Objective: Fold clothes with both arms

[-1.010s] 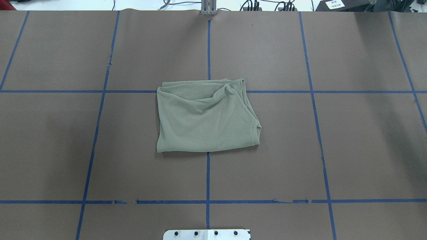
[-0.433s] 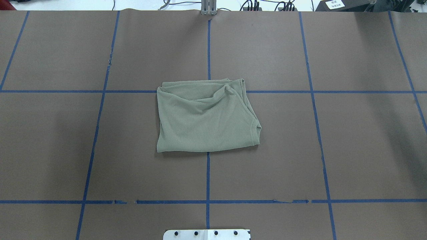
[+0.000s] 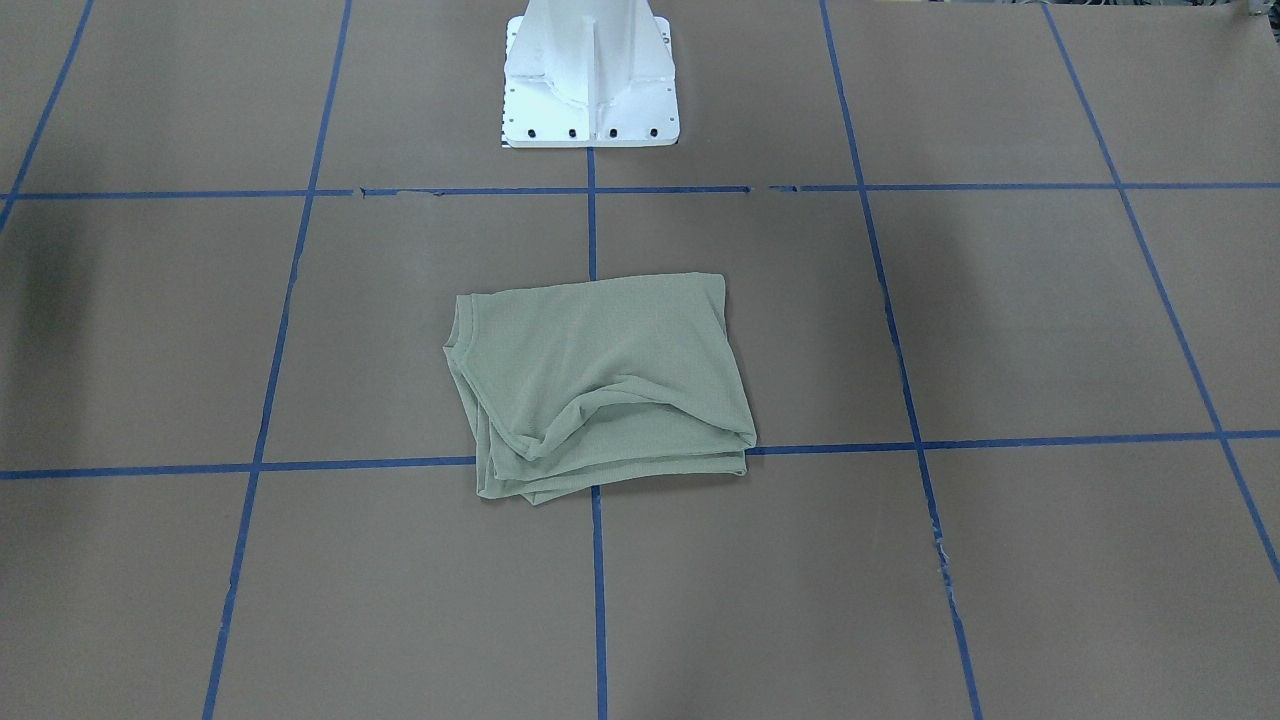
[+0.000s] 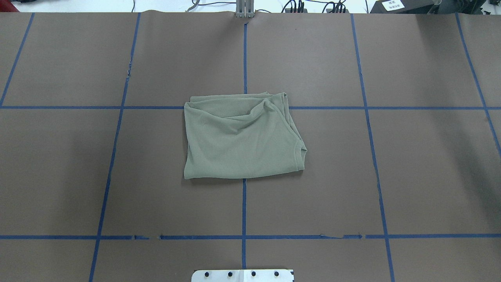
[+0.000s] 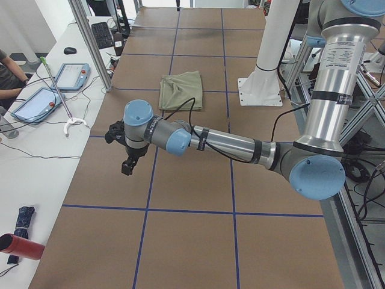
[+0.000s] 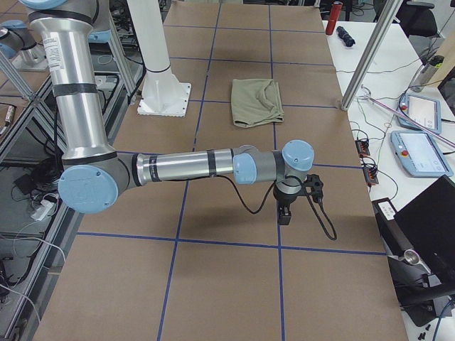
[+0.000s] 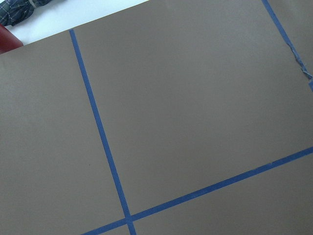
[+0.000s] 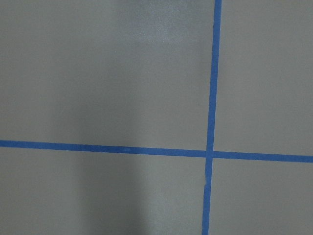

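Observation:
The sage-green shirt (image 4: 238,141) lies folded into a rough rectangle at the middle of the brown table, with wrinkles along its far edge. It also shows in the front-facing view (image 3: 600,385), the left side view (image 5: 180,90) and the right side view (image 6: 256,101). The left arm's gripper (image 5: 127,162) hangs over bare table far from the shirt, seen only in the left side view; I cannot tell if it is open or shut. The right arm's gripper (image 6: 284,213) likewise hangs over bare table, seen only in the right side view; I cannot tell its state. Both wrist views show brown table and blue tape, the left one also the white bench and red bottle.
The white base block (image 3: 590,80) stands at the robot's edge of the table. An aluminium post (image 5: 90,42) and tablets (image 5: 66,75) stand on the white side bench. A red bottle (image 5: 21,247) lies there too. Blue tape lines grid the table.

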{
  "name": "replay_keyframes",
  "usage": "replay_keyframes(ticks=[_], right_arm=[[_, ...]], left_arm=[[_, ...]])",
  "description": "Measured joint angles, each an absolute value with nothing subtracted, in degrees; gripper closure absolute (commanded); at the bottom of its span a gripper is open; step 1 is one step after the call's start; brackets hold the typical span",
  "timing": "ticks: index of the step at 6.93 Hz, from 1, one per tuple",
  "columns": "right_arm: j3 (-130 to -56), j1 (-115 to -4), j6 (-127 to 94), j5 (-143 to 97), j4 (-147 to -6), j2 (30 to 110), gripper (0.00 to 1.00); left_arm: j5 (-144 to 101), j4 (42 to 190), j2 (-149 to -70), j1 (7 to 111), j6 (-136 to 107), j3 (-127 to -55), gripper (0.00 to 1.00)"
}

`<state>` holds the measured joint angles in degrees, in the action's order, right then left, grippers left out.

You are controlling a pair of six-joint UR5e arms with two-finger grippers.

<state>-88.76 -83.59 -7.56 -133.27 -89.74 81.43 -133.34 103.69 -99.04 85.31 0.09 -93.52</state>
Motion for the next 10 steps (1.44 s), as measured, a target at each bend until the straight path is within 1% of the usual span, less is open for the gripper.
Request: replay_keyframes(ticks=[4, 7, 10], right_arm=[[-87.7, -83.6, -7.5, -134.4, -89.8, 81.3, 0.0], [-88.0, -83.6, -7.5, -135.5, -89.8, 81.6, 0.0], [-87.7, -83.6, -7.5, -135.7, -89.7, 81.6, 0.0]], left_arm=[[-135.1, 103.0, -98.1, 85.4, 0.2, -95.8, 0.0], [-139.0, 103.3, -96.2, 85.3, 0.3, -93.8, 0.0], [-135.9, 103.0, -96.0, 85.3, -0.1, -92.7, 0.0]])
